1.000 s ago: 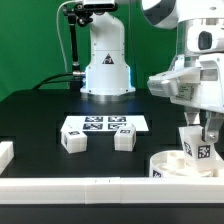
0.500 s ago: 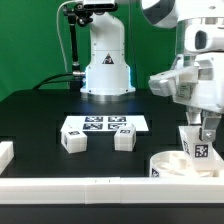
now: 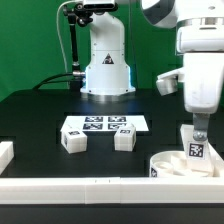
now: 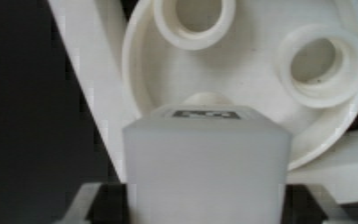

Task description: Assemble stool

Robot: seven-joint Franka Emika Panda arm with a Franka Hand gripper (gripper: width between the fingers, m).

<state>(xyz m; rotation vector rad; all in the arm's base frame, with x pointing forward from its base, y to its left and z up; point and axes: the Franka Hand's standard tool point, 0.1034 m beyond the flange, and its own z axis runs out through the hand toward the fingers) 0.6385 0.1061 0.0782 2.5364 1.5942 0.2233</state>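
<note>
Roughly, by size: black counter (image 3: 40,120) fills the exterior view's lower half. Round white seat (image 3: 168,160) lies flat at lower right; wrist view shows its open sockets (image 4: 322,68). Tool (image 3: 197,133) is clenched on one blocky leg (image 3: 195,150), upright over seat; contact unclear. Two spare legs (image 3: 72,141) sit centre frame, below marker board (image 3: 100,123). Parts prob. light, rigid, slick plastic; best gripped across flat sides.

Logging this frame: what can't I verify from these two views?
Exterior view: the front white barrier hides the seat's near side.
Wrist view: the leg hides part of the seat behind it; its tag is blurred; the fingers are cut off by the edge.
</note>
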